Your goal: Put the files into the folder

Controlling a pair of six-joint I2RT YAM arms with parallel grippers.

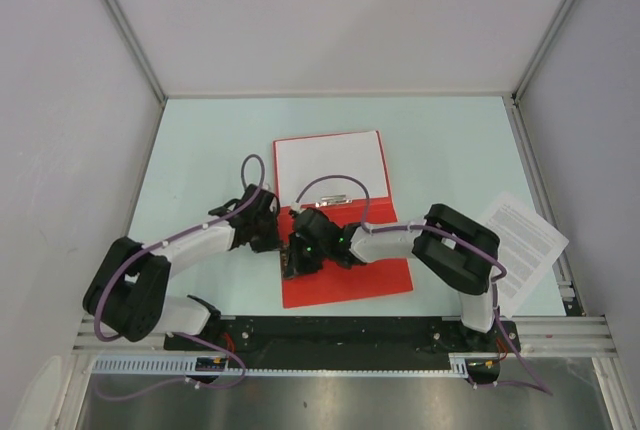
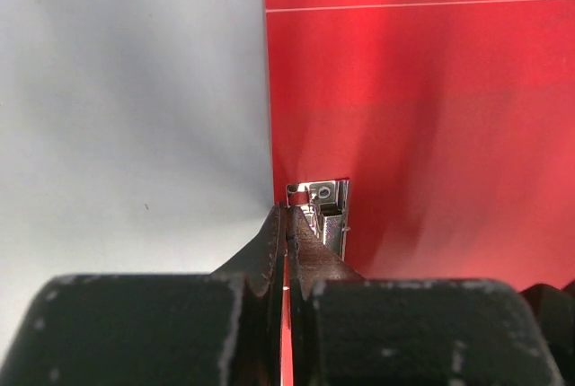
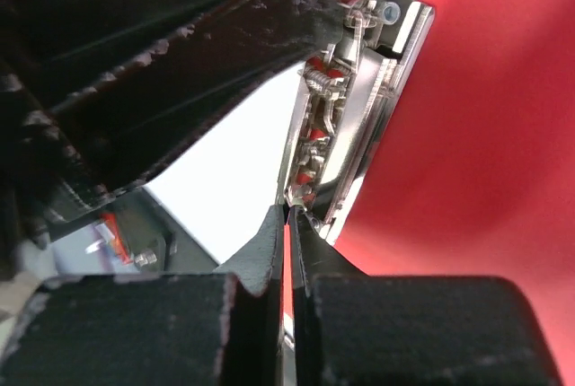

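Observation:
The red folder [image 1: 350,280] lies open at the table's middle. White files [image 1: 330,162] cover its far half, with a metal clip [image 1: 325,200] at their near edge. One more printed sheet [image 1: 522,245] lies loose at the right table edge. My left gripper [image 1: 275,235] is at the folder's left edge. Its jaws [image 2: 288,211] are shut, tips against the end of a metal clamp [image 2: 325,206]. My right gripper [image 1: 300,250] meets it there, shut [image 3: 289,211], tips at the clamp's near end [image 3: 346,126]. The left fingers [image 3: 180,72] touch the clamp's far end.
Grey walls close the table on three sides, with metal rails along the left and right edges. The right arm's elbow [image 1: 455,245] stands between the folder and the loose sheet. Pale green table [image 1: 200,150] lies left of the folder.

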